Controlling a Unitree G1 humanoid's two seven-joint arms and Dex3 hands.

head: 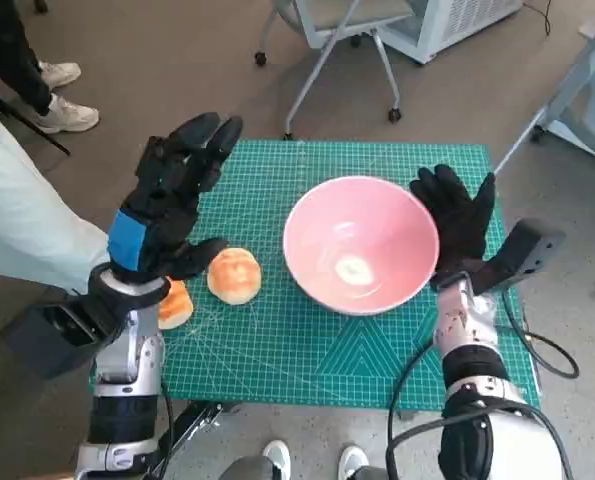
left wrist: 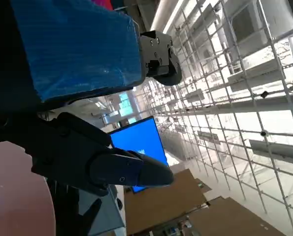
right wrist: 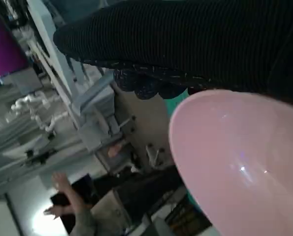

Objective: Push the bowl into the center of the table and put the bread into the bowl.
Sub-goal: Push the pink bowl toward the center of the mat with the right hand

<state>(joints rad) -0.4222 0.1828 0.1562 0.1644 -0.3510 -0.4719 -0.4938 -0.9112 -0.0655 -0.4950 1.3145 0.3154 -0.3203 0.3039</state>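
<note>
Right hand [head: 457, 215] has its fingers [head: 447, 190] spread flat against the far right side of the one pink bowl [head: 360, 243], which sits right of the middle of the surface [head: 377, 350]. Left hand [head: 172, 200] hangs open above the left edge, fingers apart, holding nothing. Two bread rolls: one [head: 234, 275] just left of the bowl, another [head: 175, 303] half hidden under the left wrist. Only the right wrist view catches a person's raised hand [right wrist: 62, 194] in the background.

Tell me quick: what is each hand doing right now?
Left hand: open, raised, holding nothing.
Right hand: open, flat against the bowl rim, not gripping.
</note>
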